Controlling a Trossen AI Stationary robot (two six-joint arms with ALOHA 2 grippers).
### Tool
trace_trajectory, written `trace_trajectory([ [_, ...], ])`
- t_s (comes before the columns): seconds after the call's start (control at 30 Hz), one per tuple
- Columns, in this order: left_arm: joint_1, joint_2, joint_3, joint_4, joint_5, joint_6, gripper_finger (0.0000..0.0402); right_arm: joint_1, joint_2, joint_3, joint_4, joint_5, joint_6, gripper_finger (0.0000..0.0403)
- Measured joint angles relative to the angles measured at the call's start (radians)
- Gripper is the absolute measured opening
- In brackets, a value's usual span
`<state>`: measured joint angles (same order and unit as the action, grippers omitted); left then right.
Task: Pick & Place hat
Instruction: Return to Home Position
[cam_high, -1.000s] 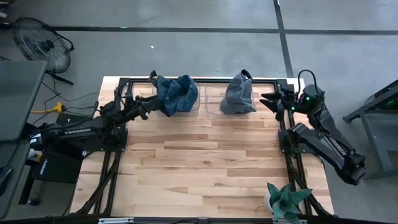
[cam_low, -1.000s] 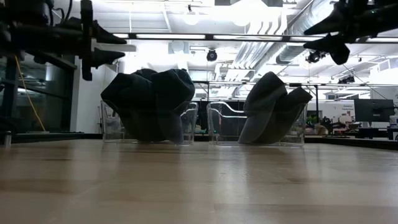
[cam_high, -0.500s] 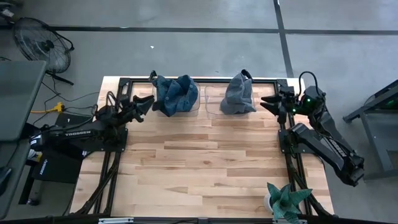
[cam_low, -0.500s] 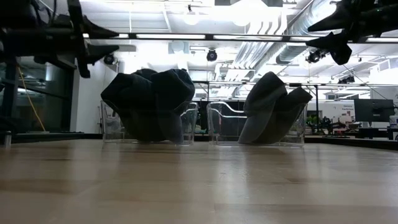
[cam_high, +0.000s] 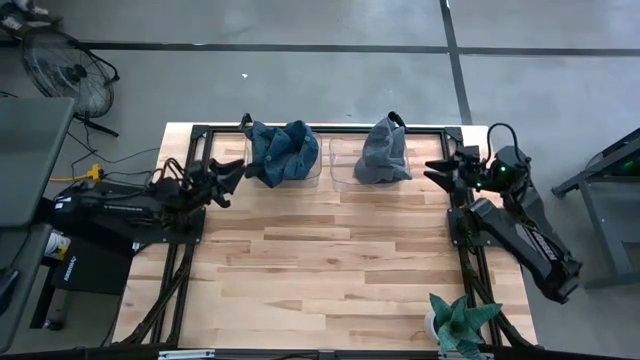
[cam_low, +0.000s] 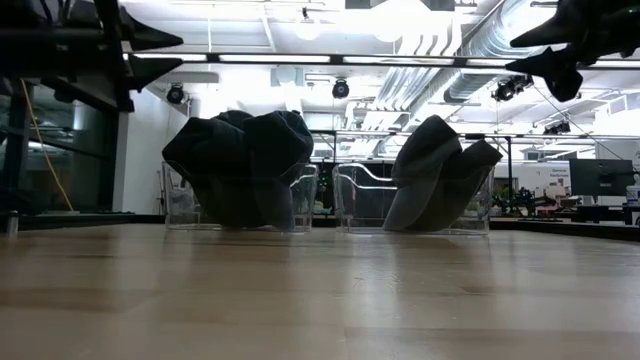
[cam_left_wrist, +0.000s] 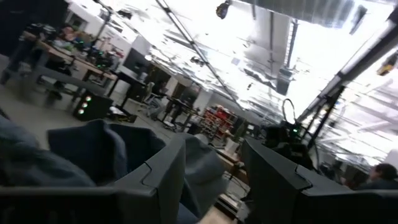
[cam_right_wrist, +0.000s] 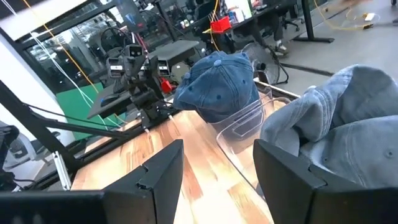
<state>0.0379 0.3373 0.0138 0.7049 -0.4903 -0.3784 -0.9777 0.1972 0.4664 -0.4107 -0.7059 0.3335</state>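
- Back comes your left tool (cam_high: 224, 180), fingers apart and empty, clear of the left bin (cam_low: 306, 205).
- Blue caps (cam_high: 283, 150) sit heaped in that bin; placing looks done.
- Right tool (cam_high: 441, 170) draws back from the grey cap (cam_high: 383, 150), fingers spread.

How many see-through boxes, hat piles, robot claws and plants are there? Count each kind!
Clear bins: 2, the left bin and the right bin
Hat piles: 2, a blue pile and a grey pile, one in each bin
Grippers: 2, the left gripper and the right gripper, both open
Plant: 1
Total: 7
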Motion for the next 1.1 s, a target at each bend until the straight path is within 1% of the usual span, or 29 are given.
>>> trace_trajectory([
  [0.13,-0.039,-0.045,-0.001,-0.035,0.001,0.028,0.0161,0.0,-0.053,0.0,-0.02,0.0,-0.001,0.0189],
  [0.3,-0.038,-0.126,-0.001,-0.108,0.005,0.038,0.0161,0.0,-0.128,0.0,-0.094,0.0,-0.01,0.0189],
  [0.47,-0.038,-0.229,-0.001,-0.198,0.038,0.034,0.0161,0.0,-0.192,0.0,-0.102,-0.001,0.004,0.0189],
  [0.63,-0.038,-0.335,-0.002,-0.292,0.06,0.04,0.0161,0.0,-0.192,0.0,-0.091,-0.002,-0.003,0.0189],
  [0.73,-0.038,-0.33,-0.002,-0.314,0.069,0.034,0.0161,0.0,-0.193,0.0,-0.067,0.009,-0.002,0.0188],
  [0.8,-0.038,-0.331,-0.002,-0.325,0.069,0.028,0.0161,0.0,-0.193,-0.01,-0.02,0.012,0.022,0.0188],
  [0.93,-0.038,-0.33,-0.002,-0.385,0.038,0.001,0.0161,0.001,-0.192,-0.032,0.001,0.007,0.06,0.0188],
  [1.03,-0.038,-0.331,-0.002,-0.464,0.03,-0.032,0.0161,0.001,-0.192,-0.032,0.021,-0.003,0.061,0.0188],
  [1.1,-0.038,-0.331,-0.002,-0.56,0.035,-0.068,0.0161,0.001,-0.192,-0.032,0.023,0.0,0.068,0.0186],
])
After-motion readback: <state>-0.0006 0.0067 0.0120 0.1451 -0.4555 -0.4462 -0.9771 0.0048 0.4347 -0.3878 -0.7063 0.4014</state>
